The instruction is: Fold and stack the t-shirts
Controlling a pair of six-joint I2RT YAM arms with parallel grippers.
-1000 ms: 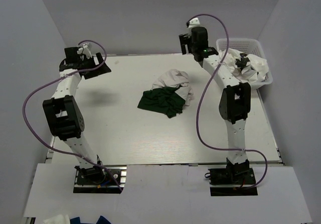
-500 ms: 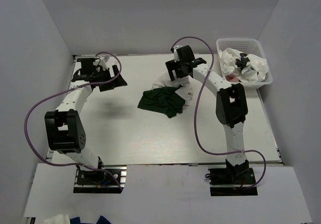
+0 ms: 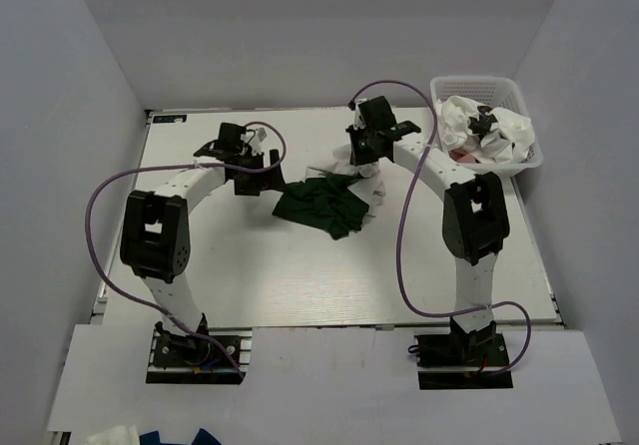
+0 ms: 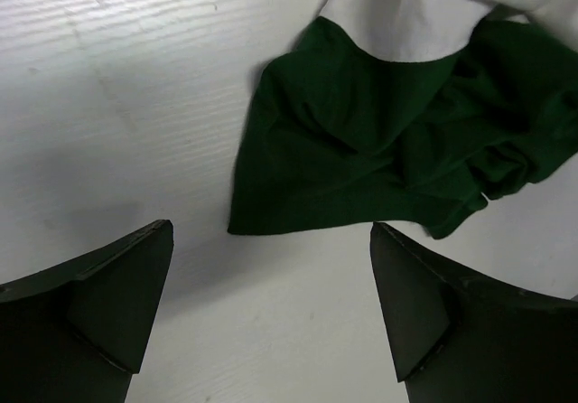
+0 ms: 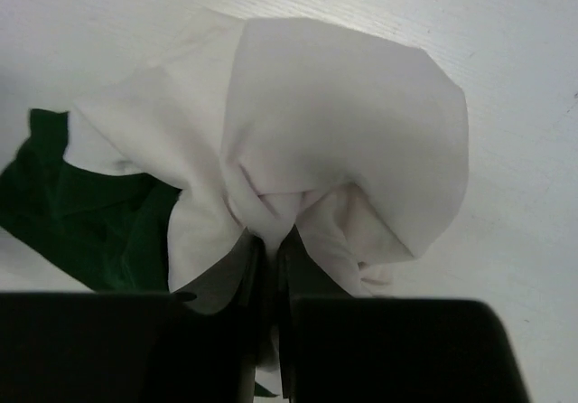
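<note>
**Separating the white shirt from the green one**

Left of centre in the top view, the left gripper (image 4: pixel 271 231) hangs low over the white table (image 3: pixel 250 255). Its two fingers are spread wide and there is nothing between them. In its wrist view, the near corner of the crumpled dark green cloth t-shirt (image 4: pixel 361 159) lies just ahead of the fingers and apart from them. This shirt rests in the centre of the table, spread out but wrinkled.

The crumpled white cloth t-shirt (image 5: pixel 343 123) lies partly over the upper right part of the green one and touches it. The right gripper (image 5: pixel 269 245) is clenched on a bunched fold of the white shirt, and the cloth fans out from the pinch. I cannot tell if it holds one layer or several. In the upper right of the frame, the white plastic lattice basket (image 3: pixel 477 80) holds more white shirts, one with black print.

The step in hand seems to be to part the two shirts. To do it well, the right arm should lift the white shirt slowly and draw it away from the green one. The left gripper can pin the green corner to the table so that it is not dragged along. If the green cloth rises too, it is better to pause and shake gently.
</note>
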